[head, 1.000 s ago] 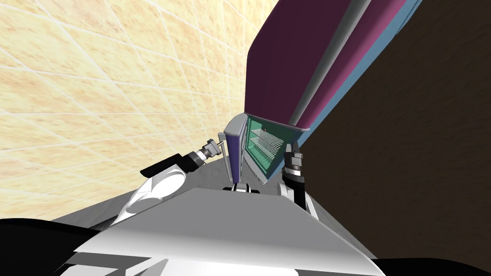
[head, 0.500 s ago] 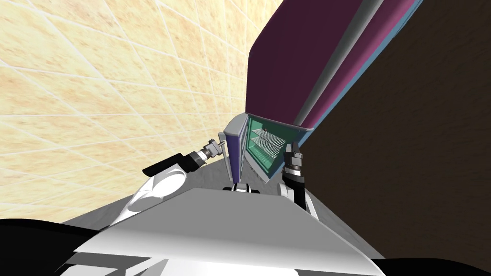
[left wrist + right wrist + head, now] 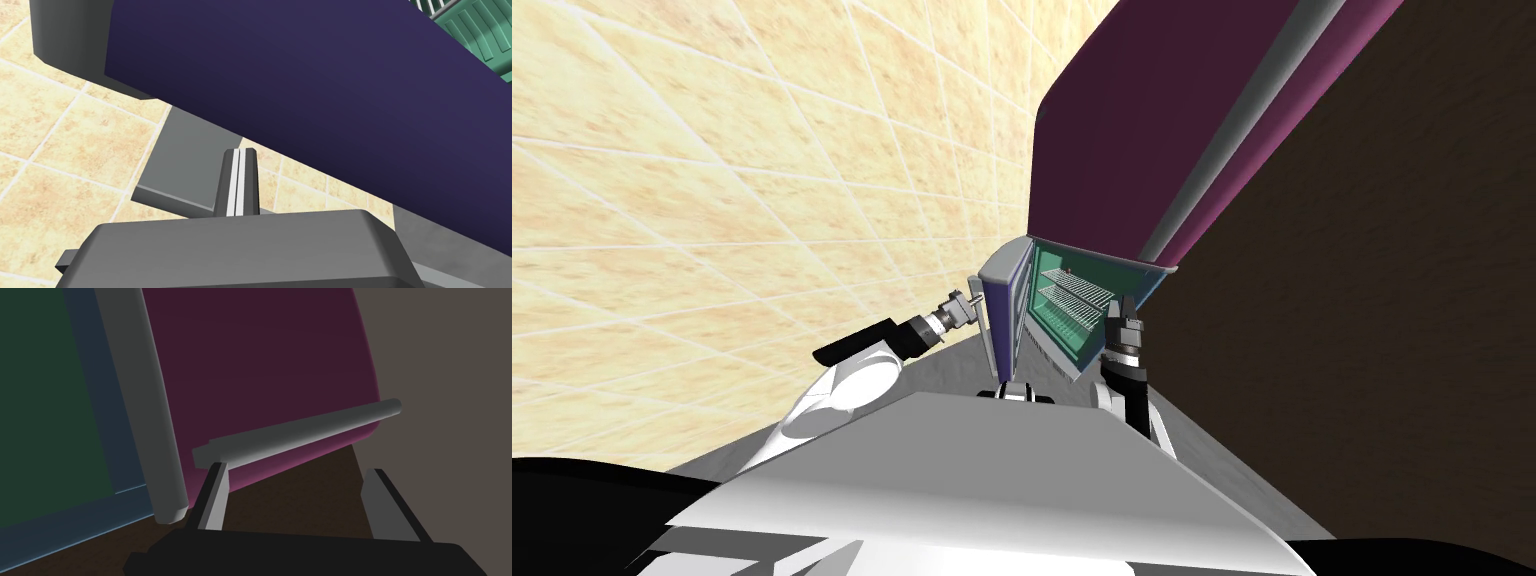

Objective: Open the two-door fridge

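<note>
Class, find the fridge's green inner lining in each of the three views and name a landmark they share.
Head view: green inner lining between small indigo door and large maroon door.
Left wrist view: beyond the indigo door's edge.
Right wrist view: dim, beside long grey bar and maroon door.
Shared landmark: an adjoining fridge door.

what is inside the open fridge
Wire shelves against a green lining, with a small reddish thing visible on the top one. The open purple door and the right gripper hide parts of the compartment.

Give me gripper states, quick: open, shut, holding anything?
Left gripper: shut, nothing between the fingers, by the dark purple door.
Right gripper: open, holding nothing, at the grey handle bar.
</note>
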### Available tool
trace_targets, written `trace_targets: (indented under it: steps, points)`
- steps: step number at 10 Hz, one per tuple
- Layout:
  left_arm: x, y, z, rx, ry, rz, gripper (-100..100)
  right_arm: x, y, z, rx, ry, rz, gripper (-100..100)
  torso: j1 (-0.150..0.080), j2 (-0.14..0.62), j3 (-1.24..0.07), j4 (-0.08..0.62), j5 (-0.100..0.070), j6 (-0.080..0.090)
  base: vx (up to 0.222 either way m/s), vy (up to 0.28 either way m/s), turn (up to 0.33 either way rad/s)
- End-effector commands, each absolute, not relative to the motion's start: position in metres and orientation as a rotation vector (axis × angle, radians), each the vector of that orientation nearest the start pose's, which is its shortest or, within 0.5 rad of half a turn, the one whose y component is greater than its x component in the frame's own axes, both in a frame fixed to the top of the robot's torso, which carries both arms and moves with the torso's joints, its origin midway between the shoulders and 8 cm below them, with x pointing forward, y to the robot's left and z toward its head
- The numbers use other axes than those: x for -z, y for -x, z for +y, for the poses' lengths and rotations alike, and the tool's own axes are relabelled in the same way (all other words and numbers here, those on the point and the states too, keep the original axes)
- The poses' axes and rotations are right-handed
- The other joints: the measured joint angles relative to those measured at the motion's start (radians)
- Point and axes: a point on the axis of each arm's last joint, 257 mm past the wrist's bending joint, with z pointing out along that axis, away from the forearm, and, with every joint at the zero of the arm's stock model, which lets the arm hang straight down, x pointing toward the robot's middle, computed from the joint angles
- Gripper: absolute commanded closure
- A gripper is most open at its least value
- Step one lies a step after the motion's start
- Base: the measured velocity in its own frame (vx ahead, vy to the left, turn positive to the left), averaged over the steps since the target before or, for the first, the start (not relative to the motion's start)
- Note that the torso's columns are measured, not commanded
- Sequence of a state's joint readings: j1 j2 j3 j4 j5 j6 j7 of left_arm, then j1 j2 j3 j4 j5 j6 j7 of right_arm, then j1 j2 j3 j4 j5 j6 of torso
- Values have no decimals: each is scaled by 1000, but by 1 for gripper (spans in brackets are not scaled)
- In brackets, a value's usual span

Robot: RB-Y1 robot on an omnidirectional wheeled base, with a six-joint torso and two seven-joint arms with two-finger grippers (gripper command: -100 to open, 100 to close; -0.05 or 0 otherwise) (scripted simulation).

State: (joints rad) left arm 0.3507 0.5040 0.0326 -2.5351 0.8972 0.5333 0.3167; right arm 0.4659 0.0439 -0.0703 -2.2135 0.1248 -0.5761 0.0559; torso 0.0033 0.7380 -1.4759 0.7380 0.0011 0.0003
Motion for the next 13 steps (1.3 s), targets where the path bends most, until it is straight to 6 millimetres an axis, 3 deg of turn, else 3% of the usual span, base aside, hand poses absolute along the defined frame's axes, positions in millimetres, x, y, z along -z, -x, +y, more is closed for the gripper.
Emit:
trace_targets:
  steps: [1,8,9,13]
  points:
    - [49,-387,157,1970,1457,1382,100,-19,-345,-287,-1125,-552,637,0,-5,0,0,0,-1,0,10,182,-128]
    - [49,-385,147,1989,1442,1420,100,-19,-345,-287,-1125,-552,637,0,-6,-1,-1,0,-2,1,22,197,-75]
    - [60,-392,154,1965,1473,1416,-100,-19,-345,-287,-1125,-552,637,0,-12,0,0,0,-3,0,10,53,0]
    - [79,-400,165,1923,1530,1417,-100,-19,-345,-287,-1125,-552,637,0,-3,-4,-2,-2,-1,1,26,120,2]
